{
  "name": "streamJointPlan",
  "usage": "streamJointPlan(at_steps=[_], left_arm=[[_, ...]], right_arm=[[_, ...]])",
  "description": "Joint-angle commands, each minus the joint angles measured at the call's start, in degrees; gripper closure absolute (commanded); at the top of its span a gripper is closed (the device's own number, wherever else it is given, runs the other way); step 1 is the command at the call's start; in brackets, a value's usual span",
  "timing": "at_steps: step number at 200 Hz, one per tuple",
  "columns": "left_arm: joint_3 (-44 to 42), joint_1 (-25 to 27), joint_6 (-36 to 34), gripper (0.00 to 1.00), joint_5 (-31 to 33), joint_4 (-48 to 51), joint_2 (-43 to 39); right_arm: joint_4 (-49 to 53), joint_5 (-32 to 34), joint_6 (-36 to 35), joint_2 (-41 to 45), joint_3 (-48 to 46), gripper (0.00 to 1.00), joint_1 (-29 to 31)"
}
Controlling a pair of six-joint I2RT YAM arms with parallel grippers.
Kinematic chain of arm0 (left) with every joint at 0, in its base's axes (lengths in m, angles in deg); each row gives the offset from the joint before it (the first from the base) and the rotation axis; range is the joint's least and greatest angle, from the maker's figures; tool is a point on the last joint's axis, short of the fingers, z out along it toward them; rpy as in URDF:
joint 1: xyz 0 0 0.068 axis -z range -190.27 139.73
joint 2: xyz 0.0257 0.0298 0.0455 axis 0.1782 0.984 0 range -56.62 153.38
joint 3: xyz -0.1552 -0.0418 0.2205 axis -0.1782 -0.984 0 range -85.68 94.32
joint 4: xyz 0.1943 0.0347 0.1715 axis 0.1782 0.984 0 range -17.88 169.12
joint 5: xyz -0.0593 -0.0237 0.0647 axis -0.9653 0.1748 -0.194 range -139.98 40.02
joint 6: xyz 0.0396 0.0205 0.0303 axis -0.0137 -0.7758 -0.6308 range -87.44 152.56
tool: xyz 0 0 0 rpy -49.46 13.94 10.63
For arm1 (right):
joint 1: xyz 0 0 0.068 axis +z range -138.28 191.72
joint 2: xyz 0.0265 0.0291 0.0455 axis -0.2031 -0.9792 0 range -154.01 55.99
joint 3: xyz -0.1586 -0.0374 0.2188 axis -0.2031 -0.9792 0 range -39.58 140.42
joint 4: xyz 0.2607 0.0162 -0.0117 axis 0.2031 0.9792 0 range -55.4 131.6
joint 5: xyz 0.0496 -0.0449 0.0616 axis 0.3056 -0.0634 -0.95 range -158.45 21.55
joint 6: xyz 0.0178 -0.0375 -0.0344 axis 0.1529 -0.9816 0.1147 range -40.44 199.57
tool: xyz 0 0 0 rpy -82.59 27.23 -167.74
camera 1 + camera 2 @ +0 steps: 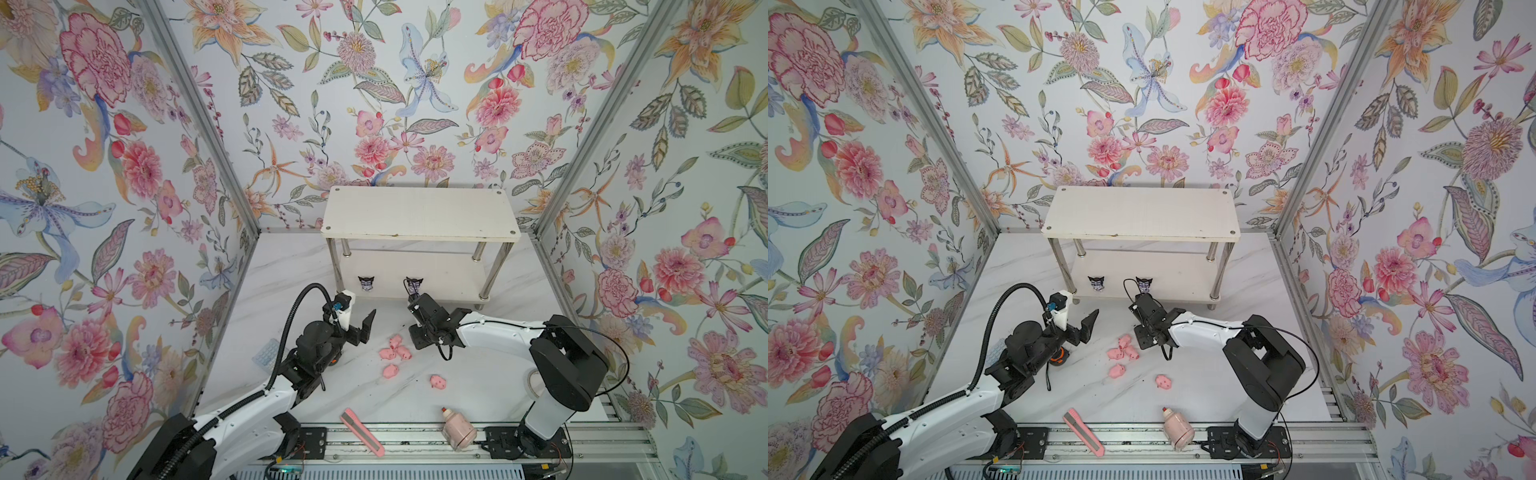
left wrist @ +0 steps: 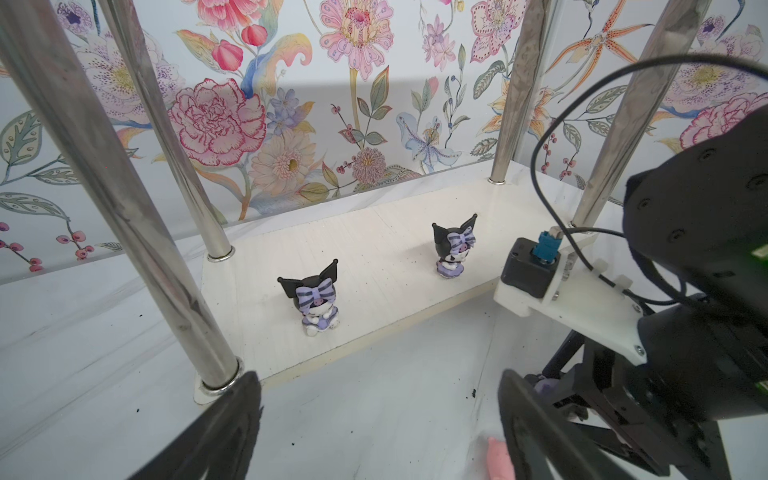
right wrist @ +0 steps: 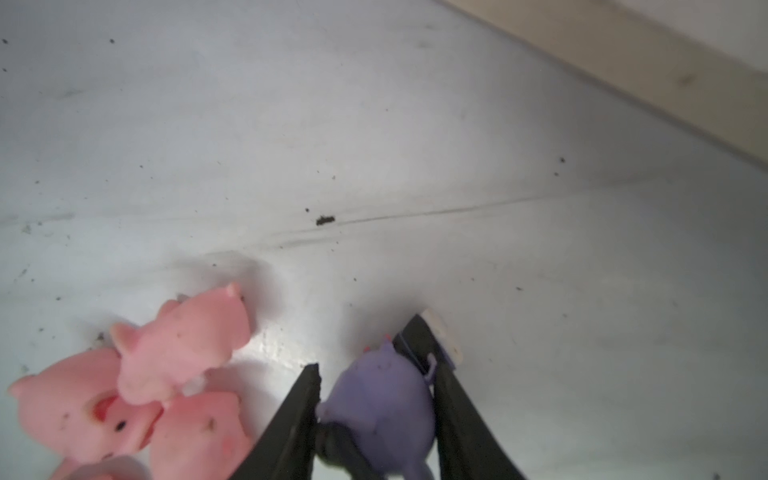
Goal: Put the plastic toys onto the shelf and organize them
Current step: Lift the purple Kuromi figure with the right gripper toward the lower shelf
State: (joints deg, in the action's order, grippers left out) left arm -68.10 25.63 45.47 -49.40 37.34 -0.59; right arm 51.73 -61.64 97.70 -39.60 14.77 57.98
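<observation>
In the right wrist view my right gripper (image 3: 376, 374) is shut on a purple-white figurine (image 3: 382, 399), low over the table next to a cluster of pink pigs (image 3: 183, 345). In both top views that gripper (image 1: 417, 338) hides the held toy. Another pig (image 1: 437, 381) lies apart, nearer the front. Two horned figurines (image 1: 366, 283) (image 1: 414, 284) stand upright on the lower board of the white shelf (image 1: 419, 214); its top board is bare. My left gripper (image 1: 358, 328) is open with nothing in it, left of the pigs, before the shelf's front left leg (image 2: 199, 332).
A pink box cutter (image 1: 361, 432) and a pale pink bottle with a red cap (image 1: 457, 428) lie at the table's front edge. A pale blue gridded item (image 1: 268, 353) lies behind the left arm. Floral walls close in three sides.
</observation>
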Motion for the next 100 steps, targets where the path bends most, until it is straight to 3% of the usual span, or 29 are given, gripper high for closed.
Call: streamJointPlan(at_steps=[1,23,63,100], left_arm=[[-0.54,-0.79,0.27,0.10,-0.27,-0.73,0.22],[-0.62,-0.90,0.43,0.10,-0.42,-0.81,0.13],[-0.62,-1.10,0.68,0.10,-0.86,-1.01,0.12],[-0.67,-1.01,0.97,0.10,-1.28,-0.95,-0.47]], right_arm=[[2.12,-3.43,-5.95,6.75,-2.21,0.81,-3.38],[4.50,-5.74,-11.10,12.07,-2.60,0.85,-6.26],[7.05,-3.92,-22.27,19.34,-1.41,0.87,-8.59],[7.19,-3.20,-30.44,19.04,1.90,0.89,-12.07]])
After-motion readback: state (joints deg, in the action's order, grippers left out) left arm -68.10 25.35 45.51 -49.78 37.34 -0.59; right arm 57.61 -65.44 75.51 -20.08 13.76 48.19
